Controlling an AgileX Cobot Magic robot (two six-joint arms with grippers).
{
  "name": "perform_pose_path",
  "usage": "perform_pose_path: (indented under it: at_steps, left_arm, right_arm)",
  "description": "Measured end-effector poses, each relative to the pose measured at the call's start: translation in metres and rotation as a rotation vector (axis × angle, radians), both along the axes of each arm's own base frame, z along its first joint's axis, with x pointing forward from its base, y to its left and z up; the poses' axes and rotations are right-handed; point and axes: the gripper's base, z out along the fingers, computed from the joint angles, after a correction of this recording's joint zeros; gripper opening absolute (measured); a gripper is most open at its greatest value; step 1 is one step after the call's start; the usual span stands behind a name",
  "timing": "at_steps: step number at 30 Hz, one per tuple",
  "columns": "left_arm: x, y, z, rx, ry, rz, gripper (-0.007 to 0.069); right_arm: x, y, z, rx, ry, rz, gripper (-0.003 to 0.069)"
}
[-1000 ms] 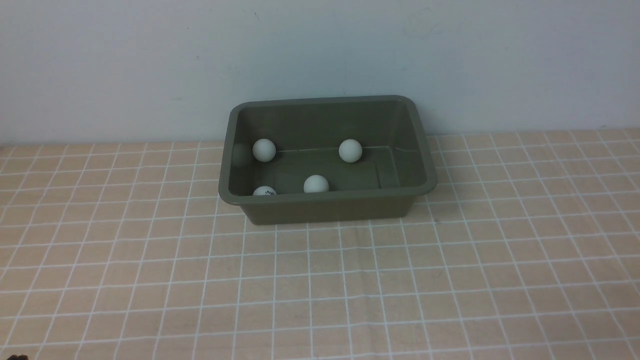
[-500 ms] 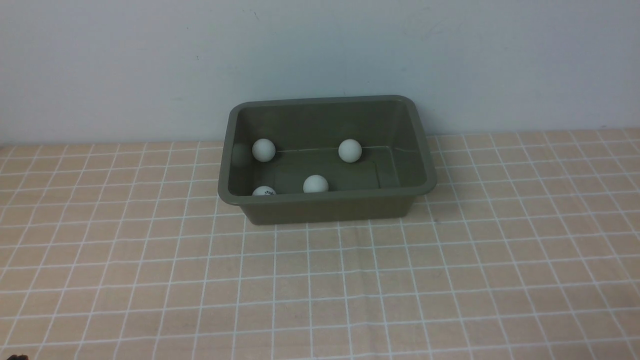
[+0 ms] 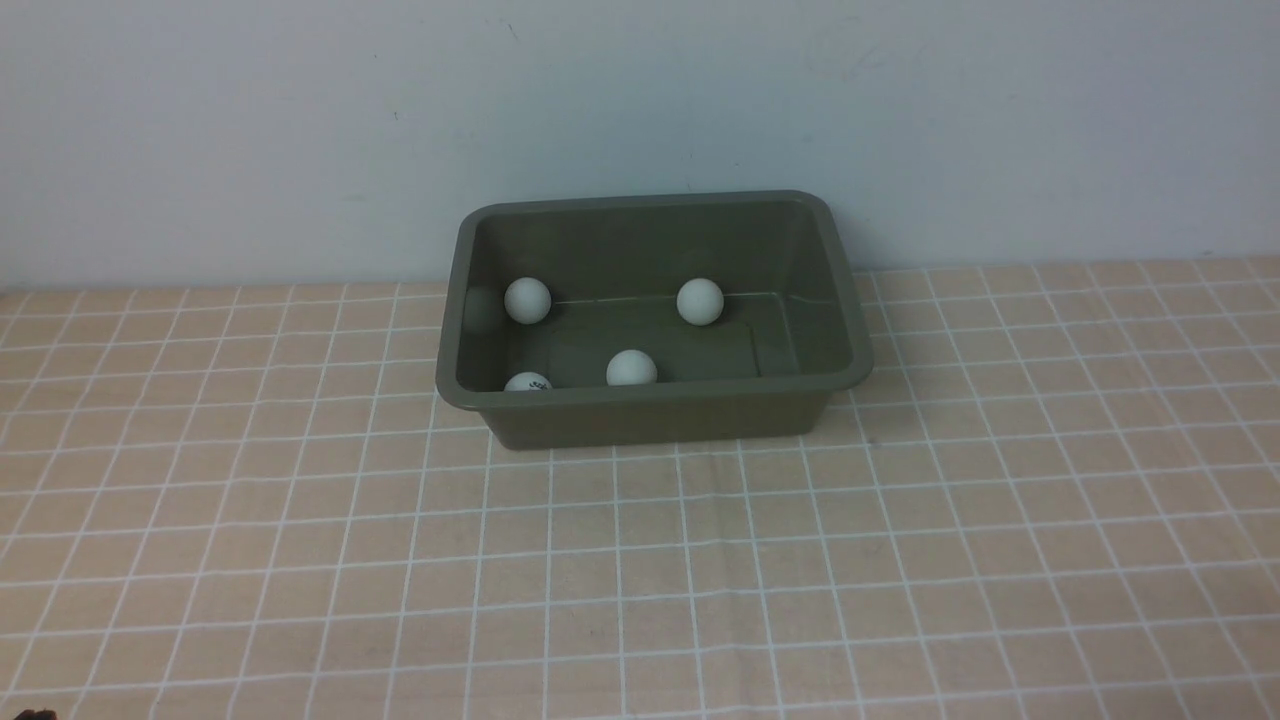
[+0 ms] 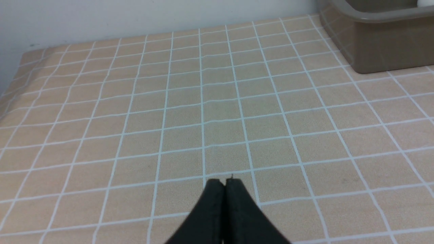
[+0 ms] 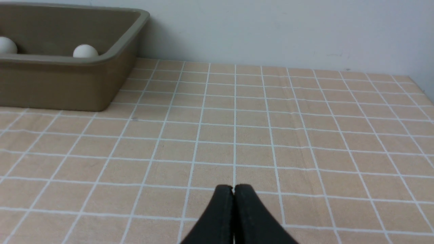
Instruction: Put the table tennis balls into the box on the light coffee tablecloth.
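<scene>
The olive-green box (image 3: 650, 405) stands on the light coffee tablecloth (image 3: 640, 560) near the back wall. Several white table tennis balls lie inside it: one at the back left (image 3: 527, 300), one at the back middle (image 3: 700, 301), one at the front middle (image 3: 631, 368), and one at the front left (image 3: 528, 382), half hidden by the rim. The box also shows in the left wrist view (image 4: 383, 44) and the right wrist view (image 5: 61, 81), where two balls (image 5: 85, 51) peek over the rim. My left gripper (image 4: 224, 183) is shut and empty over bare cloth. My right gripper (image 5: 233, 188) is shut and empty too. Neither shows in the front view.
A pale wall (image 3: 640, 120) rises right behind the box. The cloth's left edge (image 4: 13, 84) drops away in the left wrist view, and its right edge (image 5: 422, 89) shows in the right wrist view.
</scene>
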Motion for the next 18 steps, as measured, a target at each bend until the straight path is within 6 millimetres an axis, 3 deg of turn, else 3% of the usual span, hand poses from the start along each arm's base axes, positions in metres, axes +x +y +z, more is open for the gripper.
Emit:
perform_pose_path:
  at_steps: [6, 18]
  left_arm:
    - [0.000, 0.000, 0.000, 0.000, 0.000, 0.000, -0.0069]
    - [0.000, 0.000, 0.000, 0.000, 0.000, 0.000, -0.0069]
  right_arm:
    - [0.000, -0.002, 0.000, -0.059, 0.007, -0.014, -0.0014]
    - [0.000, -0.010, 0.000, 0.023, 0.003, -0.123, -0.0014]
